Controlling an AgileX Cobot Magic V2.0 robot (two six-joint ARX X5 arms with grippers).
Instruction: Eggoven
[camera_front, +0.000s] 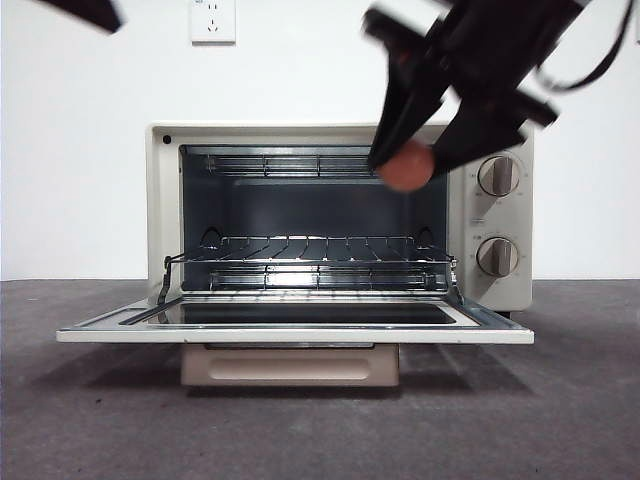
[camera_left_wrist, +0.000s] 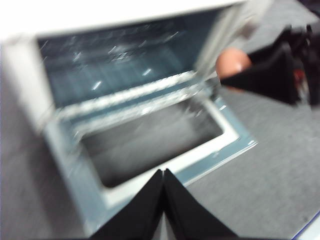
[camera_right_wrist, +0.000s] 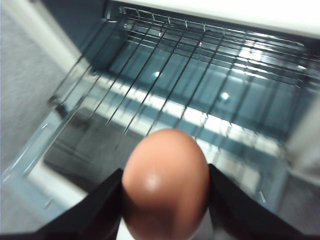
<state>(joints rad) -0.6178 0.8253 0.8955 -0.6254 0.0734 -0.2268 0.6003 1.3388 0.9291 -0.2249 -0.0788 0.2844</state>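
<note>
Starting at the left of my front view, I see a black tip of the waiting arm poking in at the top corner, and on my left wrist camera the left gripper (camera_left_wrist: 163, 172) has its jaws pressed together with nothing between them, hanging off in front of the oven's open door. Moving across, the wall socket (camera_front: 213, 20) sits high on the white wall, and below it stands the cream oven (camera_front: 163, 200) on the grey table (camera_front: 90, 420). Its door (camera_front: 295, 325) is folded down flat toward me, dark glass facing up, and the chamber is wide open. Inside I can see the wire rack (camera_front: 310, 247) at mid height, pulled a little forward on its side links. Further right now, here is the action: the right gripper (camera_front: 405, 160) comes in big and dark from the top right, clamped on the egg (camera_front: 407, 165), reddish-brown and smooth, held in the air at the upper right corner of the oven's opening, above the rack and not touching it. My right wrist camera confirms the grip, one jaw pressing each side of the egg (camera_right_wrist: 165, 184), with the rack (camera_right_wrist: 165, 75) spread out beyond it. At the far right, two round knobs (camera_front: 499, 176) sit one above the other on the oven's panel.
</note>
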